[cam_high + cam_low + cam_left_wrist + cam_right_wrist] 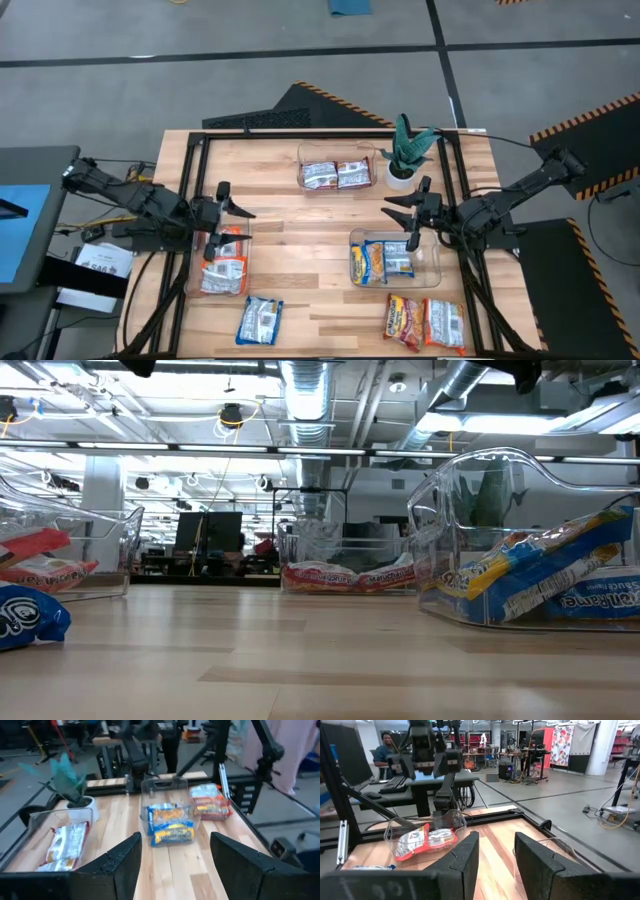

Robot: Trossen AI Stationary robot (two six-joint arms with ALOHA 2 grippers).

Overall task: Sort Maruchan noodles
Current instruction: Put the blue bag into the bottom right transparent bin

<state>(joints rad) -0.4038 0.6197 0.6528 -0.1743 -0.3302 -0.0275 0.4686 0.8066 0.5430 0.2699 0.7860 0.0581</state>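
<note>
i have both arms raised over the table with nothing in either one. my left gripper (232, 212) hangs above the left bin (192, 285), fingers spread wide and empty; my right gripper (408, 208) hangs just above the right bin (434, 262), fingers parted to a medium gap, also empty

where the noodles lie: the left bin holds red and whitish-red packets (224, 268), the far bin (372, 152) beside the potted plant (408, 150) holds two whitish-red packets (337, 175), and the right bin holds a yellow packet and a blue packet (383, 261) together. three packets are outside any bin along the near edge: a loose blue packet (260, 321) near the left bin, and a red and yellow pair (426, 321) lying side by side below the right bin

i judge the step in hand is fetching one of those loose ones. the blue packet is nearest my left arm, so i'd bring that gripper down over its middle, turn the wrist so the fingers straddle the short width, and keep them wide until the tips touch the wood, because a flat glossy wrapper slides away if i close early. for the pair on the right i'd come down on the outer edge of one so i don't pinch both. i'd lift straight up before swinging over a bin wall
</note>
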